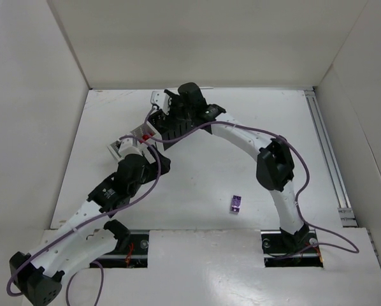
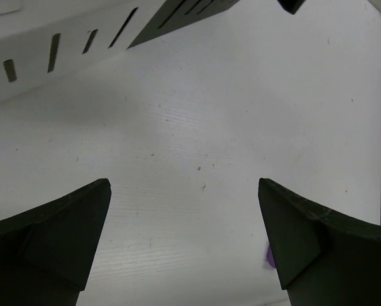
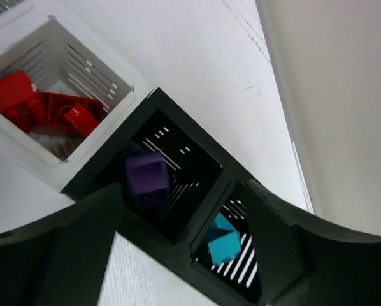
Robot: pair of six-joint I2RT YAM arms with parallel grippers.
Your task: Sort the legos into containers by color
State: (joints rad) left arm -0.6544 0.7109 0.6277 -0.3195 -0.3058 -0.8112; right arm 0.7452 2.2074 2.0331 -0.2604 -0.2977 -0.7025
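Note:
My right gripper (image 3: 181, 189) hangs open and empty over the black container (image 3: 178, 248). A dark purple brick (image 3: 146, 173), slightly blurred, is in its near compartment. A teal brick (image 3: 223, 245) lies in the other one. Red bricks (image 3: 44, 105) fill a compartment of the white container (image 3: 123, 86). My left gripper (image 2: 184, 185) is open and empty above bare table, beside the white container's slotted wall (image 2: 50, 57). One lavender brick (image 1: 236, 204) lies alone on the table; a sliver of it (image 2: 269, 257) shows behind my left gripper's right finger.
In the top view both grippers crowd the containers (image 1: 153, 127) at the back left of the table. White walls enclose the table. A rail (image 1: 327, 153) runs along its right side.

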